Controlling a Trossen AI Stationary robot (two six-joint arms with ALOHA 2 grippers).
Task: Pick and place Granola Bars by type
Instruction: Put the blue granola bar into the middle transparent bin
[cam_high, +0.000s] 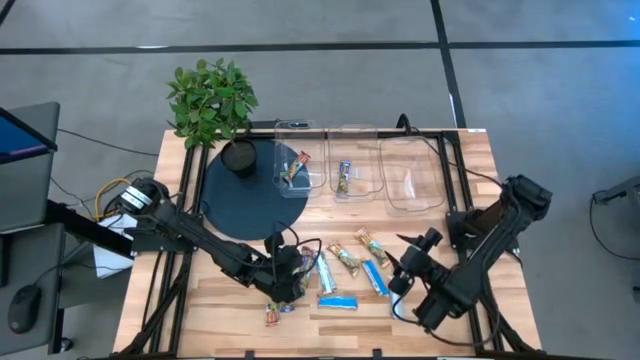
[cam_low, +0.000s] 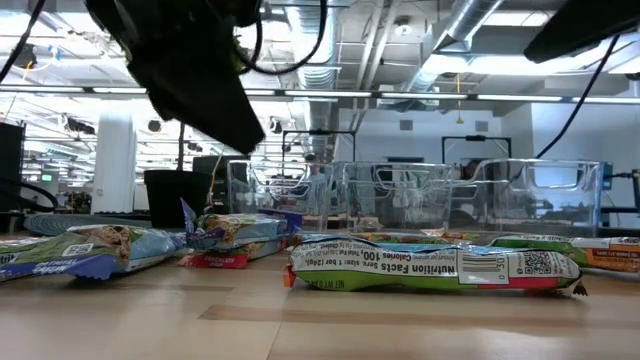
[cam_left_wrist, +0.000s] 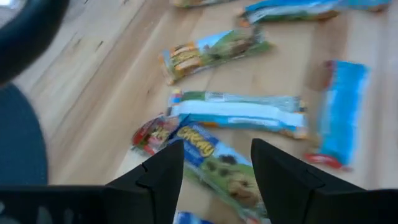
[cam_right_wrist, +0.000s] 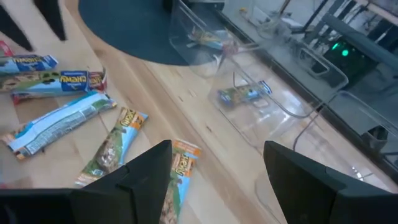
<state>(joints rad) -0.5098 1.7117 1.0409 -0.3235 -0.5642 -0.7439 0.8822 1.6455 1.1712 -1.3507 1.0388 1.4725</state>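
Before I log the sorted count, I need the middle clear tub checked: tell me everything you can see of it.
The middle clear tub is a see-through plastic box with rounded corners and an open top. It stands upright at the table's far edge, between two like tubs, close beside each. One granola bar with a blue end lies flat on its floor. Neither tool is near it.

I see a pale, smooth wood tabletop (cam_high: 500, 160) with visible grain. The granola bars (cam_high: 338, 301) wear glossy foil wrappers, and the tubs (cam_high: 412, 178) are clear plastic.
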